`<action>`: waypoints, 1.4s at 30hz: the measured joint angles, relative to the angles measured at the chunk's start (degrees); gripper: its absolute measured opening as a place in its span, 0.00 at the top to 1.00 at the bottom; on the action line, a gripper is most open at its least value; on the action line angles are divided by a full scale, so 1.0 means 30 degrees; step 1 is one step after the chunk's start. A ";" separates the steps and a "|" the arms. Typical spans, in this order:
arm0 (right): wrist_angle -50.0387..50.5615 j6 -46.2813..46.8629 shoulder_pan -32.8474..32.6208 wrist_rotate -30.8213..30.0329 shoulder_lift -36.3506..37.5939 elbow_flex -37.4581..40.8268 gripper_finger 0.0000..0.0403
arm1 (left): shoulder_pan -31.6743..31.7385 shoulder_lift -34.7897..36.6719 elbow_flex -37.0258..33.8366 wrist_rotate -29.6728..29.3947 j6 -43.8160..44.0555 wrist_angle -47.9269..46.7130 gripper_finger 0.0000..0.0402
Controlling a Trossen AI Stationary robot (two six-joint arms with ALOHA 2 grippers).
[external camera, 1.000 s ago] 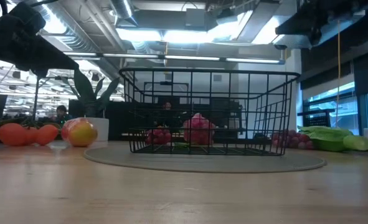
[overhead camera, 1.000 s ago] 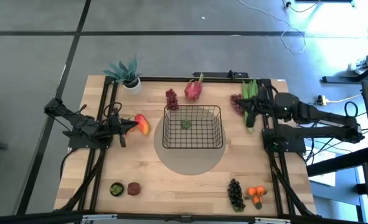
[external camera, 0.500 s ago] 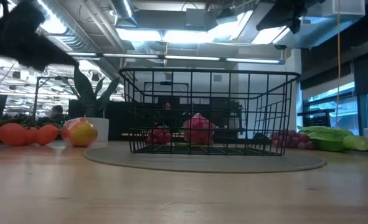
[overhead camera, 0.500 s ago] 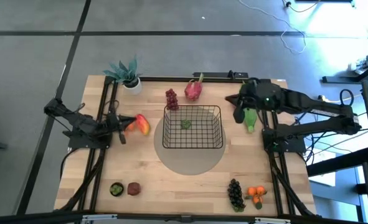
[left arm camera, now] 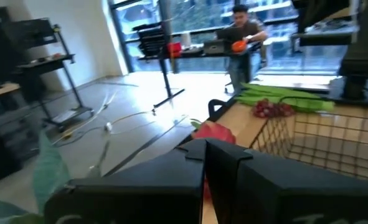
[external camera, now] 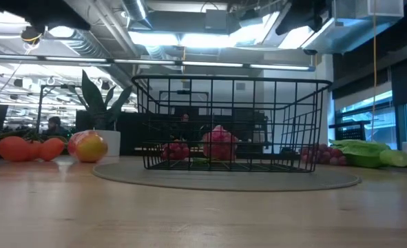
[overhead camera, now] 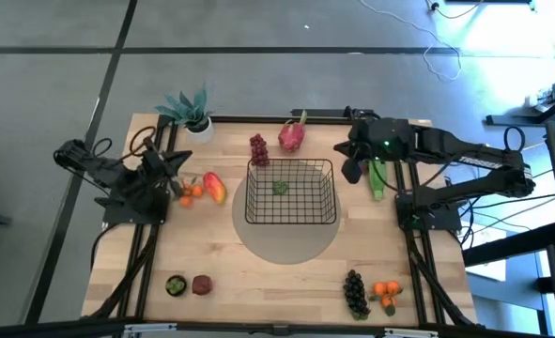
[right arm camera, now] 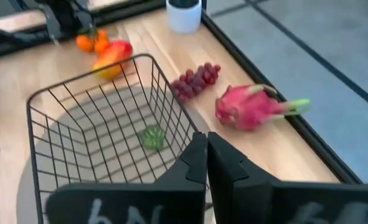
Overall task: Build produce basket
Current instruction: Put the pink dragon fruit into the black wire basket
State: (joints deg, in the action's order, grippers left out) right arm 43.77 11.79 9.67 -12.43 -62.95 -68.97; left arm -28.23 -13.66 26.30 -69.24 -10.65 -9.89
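The black wire basket stands on a round grey mat at the table's middle, with one small green fruit on its floor. My right gripper is shut and empty, raised beside the basket's far right corner, next to the green pods. My left gripper is shut and empty, raised at the table's left, near the mango and small oranges. The red grapes and the dragon fruit lie behind the basket.
A teal plant in a white pot stands at the far left. A green fruit and a brown one lie near left. Dark grapes and oranges lie near right. More red grapes lie by the pods. A person sits beyond the table.
My left gripper has drawn back from the mango toward the table's left and far edge and has risen, uncovering the small oranges. My right gripper has moved from over the pods toward the basket's far right corner. The fruit has stayed in place.
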 joint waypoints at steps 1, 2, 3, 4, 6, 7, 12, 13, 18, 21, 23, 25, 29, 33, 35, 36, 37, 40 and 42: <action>0.0592 0.0007 0.0004 0.0000 -0.0379 -0.0545 1.00 | -0.0007 -0.0562 0.0360 -0.0202 0.0099 -0.0002 1.00; 0.1137 0.0015 0.0000 0.0007 -0.0735 -0.1060 1.00 | -0.0005 -0.1136 0.0748 -0.0450 0.0290 0.0005 1.00; 0.1712 -0.0010 0.0000 0.0000 -0.1086 -0.1587 1.00 | -0.0007 -0.1673 0.1110 -0.0805 0.0435 0.0004 1.00; 0.2209 -0.0036 0.0000 0.0000 -0.1425 -0.2124 1.00 | -0.0007 -0.2215 0.1488 -0.1155 0.0489 -0.0001 1.00; 0.3166 -0.0117 0.0025 0.0004 -0.1991 -0.3097 1.00 | -0.0007 -0.3238 0.2233 -0.1663 0.0493 -0.0003 1.00; 0.3540 -0.0177 0.0110 0.0004 -0.2228 -0.3508 1.00 | -0.0006 -0.3698 0.2616 -0.1776 0.0493 -0.0016 1.00; 0.4796 -0.0626 0.0586 0.0000 -0.2984 -0.4887 1.00 | 0.0527 -0.5517 0.4677 -0.2167 0.1353 -0.0682 1.00; 0.4824 -0.0616 0.0688 0.0000 -0.3004 -0.5024 1.00 | 0.0716 -0.5789 0.5122 -0.2119 0.1654 -0.1004 1.00; 0.4911 -0.0627 0.1020 -0.0005 -0.2948 -0.5108 1.00 | 0.1882 -0.6669 0.7516 0.1832 0.4658 -0.4835 1.00; 0.4911 -0.0634 0.1182 -0.0004 -0.2932 -0.5108 1.00 | 0.2815 -0.7190 0.8534 0.5456 0.7837 -0.8966 1.00; 0.4911 -0.0656 0.1239 0.0000 -0.2932 -0.5108 1.00 | 0.3506 -0.7774 0.9167 0.7691 1.0064 -1.1732 1.00; 0.4911 -0.0619 0.1239 -0.0007 -0.2932 -0.5108 1.00 | 0.4256 -0.8475 0.9859 0.9887 1.2003 -1.4225 1.00; 0.4911 -0.0612 0.1239 0.0234 -0.2932 -0.5108 1.00 | 0.5812 -1.0246 1.1276 1.2615 1.4220 -1.7311 1.00; 0.4935 -0.1330 0.1239 0.1247 -0.2932 -0.5108 1.00 | 0.7270 -1.1882 1.2490 1.5373 1.5460 -1.9207 1.00; 0.4940 -0.2157 0.1239 0.2004 -0.2932 -0.5108 1.00 | 0.8012 -1.2663 1.2678 1.6838 1.6022 -2.0035 1.00; 0.4947 -0.2548 0.1239 0.2447 -0.2932 -0.5108 1.00 | 0.8343 -1.3050 1.2715 1.7506 1.6392 -2.0409 1.00; 0.4947 -0.2762 0.1239 0.2931 -0.2932 -0.5108 1.00 | 0.8675 -1.3430 1.2723 1.8228 1.6897 -2.0690 1.00; 0.5052 -0.3792 0.1239 0.4281 -0.2971 -0.5105 1.00 | 0.9431 -1.4378 1.2752 1.9990 1.8008 -2.2012 1.00; 0.5243 -0.4484 0.1212 0.5111 -0.2983 -0.5101 1.00 | 0.9728 -1.4754 1.2752 2.0399 1.8044 -2.2738 1.00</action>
State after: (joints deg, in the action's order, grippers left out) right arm 59.49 -1.66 13.31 2.91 -71.90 -84.27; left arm 0.95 -57.92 64.55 -8.05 43.48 -78.10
